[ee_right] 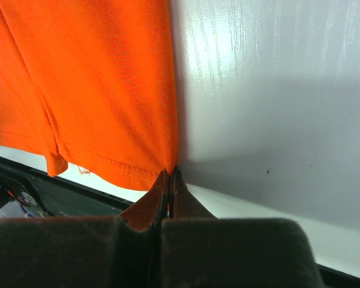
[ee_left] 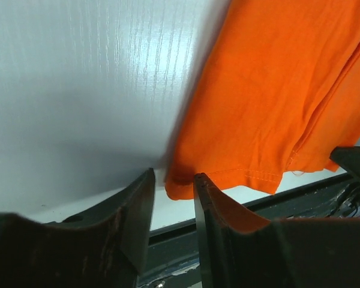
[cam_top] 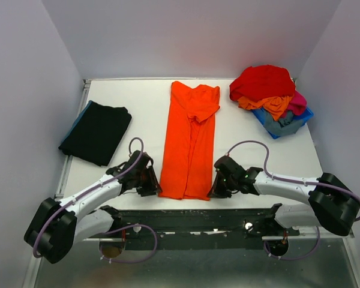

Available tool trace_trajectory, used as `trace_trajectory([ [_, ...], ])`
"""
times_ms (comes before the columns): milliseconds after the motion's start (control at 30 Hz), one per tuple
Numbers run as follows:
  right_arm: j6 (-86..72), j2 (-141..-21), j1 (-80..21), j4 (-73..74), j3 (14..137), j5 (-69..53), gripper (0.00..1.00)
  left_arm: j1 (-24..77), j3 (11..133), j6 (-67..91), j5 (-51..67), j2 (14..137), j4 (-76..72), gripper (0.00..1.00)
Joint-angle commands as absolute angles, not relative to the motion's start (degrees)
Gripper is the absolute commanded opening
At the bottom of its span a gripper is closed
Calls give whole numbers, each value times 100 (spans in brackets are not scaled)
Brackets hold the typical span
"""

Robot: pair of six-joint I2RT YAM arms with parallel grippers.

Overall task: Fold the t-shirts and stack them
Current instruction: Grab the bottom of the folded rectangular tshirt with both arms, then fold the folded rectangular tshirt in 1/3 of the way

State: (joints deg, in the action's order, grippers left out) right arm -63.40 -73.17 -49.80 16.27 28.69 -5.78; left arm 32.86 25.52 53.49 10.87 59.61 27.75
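Folding table, mid-task: the bright orange t-shirt lies in a long strip on the white table, between the two grippers. The right gripper is clenched on the shirt's near hem corner, right at its fingertips. The left gripper stands part-open, the opposite hem corner in its gap, ungripped. A black t-shirt lies beyond the left gripper, outward of it — a heap of tees fills a blue bin well beyond the right.
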Motion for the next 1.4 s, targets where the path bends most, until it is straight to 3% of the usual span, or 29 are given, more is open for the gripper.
trace_trajectory([
  [0, -6223, -7278, -4983, 1705, 2812, -712, 1, 3392, 2321, 5572, 1476, 6275, 2331, 42],
  [67, -6223, -7251, -4983, 1714, 2813, -747, 1, 3393, 2329, 5625, 1529, 6424, 2058, 31],
  [167, -6205, -7058, -4983, 1836, 2821, -756, 1, 3436, 2539, 5625, 1451, 6460, 2074, 4],
  [200, -6162, -6962, -4983, 1915, 2839, -730, 1, 3454, 2601, 5634, 1389, 6373, 2161, 0],
  [400, -5898, -6276, -4887, 2487, 3137, -501, 1, 3612, 2856, 5836, 1714, 5687, 1872, 0],
  [600, -5003, -6442, -3799, 2628, 3874, -764, 1, 3437, 3918, 5423, 1345, 6441, 1987, 0],
  [900, -3701, -8724, -2128, 2759, 6053, -1651, 1, 2128, 5403, 5362, 1021, 8663, 756, 0],
  [1100, -3569, -9825, -1714, 2812, 7109, -1889, 1, 1925, 6380, 5361, 923, 9965, 537, 0],
  [1367, -3340, -10801, -1424, 3006, 8182, -2162, 1, 1881, 7408, 5265, 836, 10766, 650, 0],
])
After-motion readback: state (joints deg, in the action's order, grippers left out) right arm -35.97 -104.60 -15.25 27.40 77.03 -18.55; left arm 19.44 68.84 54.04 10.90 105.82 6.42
